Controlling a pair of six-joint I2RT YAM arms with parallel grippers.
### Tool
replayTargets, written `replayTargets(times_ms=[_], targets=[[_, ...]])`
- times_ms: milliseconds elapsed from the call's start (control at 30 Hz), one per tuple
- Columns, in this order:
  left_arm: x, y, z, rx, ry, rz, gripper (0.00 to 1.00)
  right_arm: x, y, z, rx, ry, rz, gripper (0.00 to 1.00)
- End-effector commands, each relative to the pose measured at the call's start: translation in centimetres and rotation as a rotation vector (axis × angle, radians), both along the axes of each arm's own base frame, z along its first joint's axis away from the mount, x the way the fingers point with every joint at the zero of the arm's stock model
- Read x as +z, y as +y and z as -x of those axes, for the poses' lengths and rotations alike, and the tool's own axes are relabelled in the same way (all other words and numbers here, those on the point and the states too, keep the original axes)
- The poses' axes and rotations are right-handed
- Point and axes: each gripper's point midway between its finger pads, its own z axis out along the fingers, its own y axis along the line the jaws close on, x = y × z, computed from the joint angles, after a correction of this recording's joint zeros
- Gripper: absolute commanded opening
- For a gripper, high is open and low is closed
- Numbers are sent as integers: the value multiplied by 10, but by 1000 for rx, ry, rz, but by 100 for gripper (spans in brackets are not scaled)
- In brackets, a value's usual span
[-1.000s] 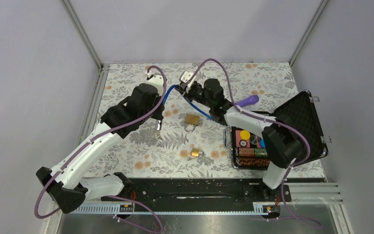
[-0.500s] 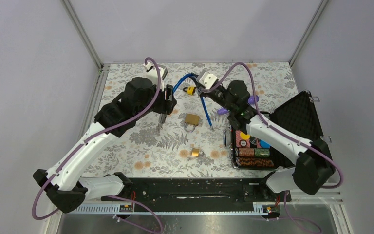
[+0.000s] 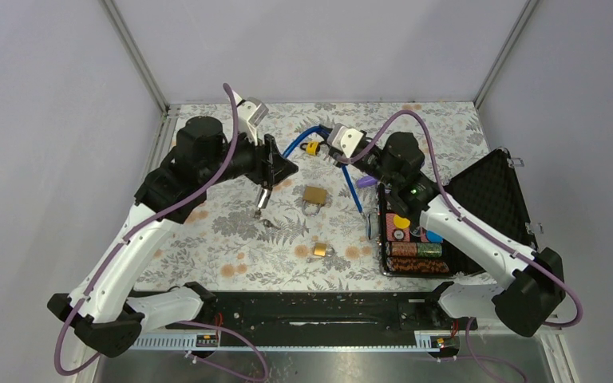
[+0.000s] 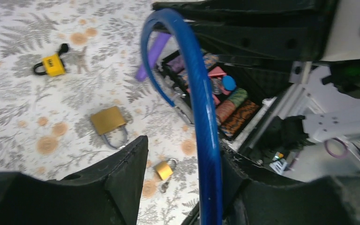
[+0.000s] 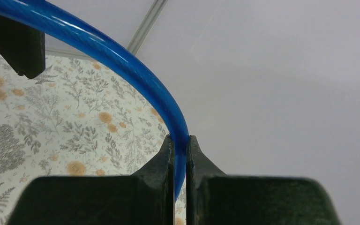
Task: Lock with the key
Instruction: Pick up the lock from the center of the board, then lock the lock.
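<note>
Padlock near open case of chips

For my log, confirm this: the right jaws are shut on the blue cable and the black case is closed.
Not quite: the black case stands open, as the top view shows. The right jaws are shut on the blue cable.

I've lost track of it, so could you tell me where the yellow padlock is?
Top view: the yellow padlock lies far-middle on the table, just beside the blue cable.
</note>
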Motion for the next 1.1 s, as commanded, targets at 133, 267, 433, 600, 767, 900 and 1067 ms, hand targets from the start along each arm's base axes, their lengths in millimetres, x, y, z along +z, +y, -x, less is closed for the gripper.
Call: replayTargets(times_ms=[133,267,433,600,767,900,1067], targets=[[32,-10,27,-154,-6,138,67,51,-3,24,62,-119,12,0],[33,-4,24,-134,35,164,73,52,-8,22,36,-153,26,0],[27,-8,22,-159,80,187,64,52,-9,22,30,-154,32,0],[11,-11,22,-178,121,171,56,50,-9,19,17,-139,33,0],[-2,-14,29,-236,127,153,57,50,-9,16,14,-87,36,0],[-9,-14,31,-248,132,144,51,50,-8,15,14,-75,37,0],[-11,-16,35,-281,135,149,43,49,-7,12,5,-61,40,0]])
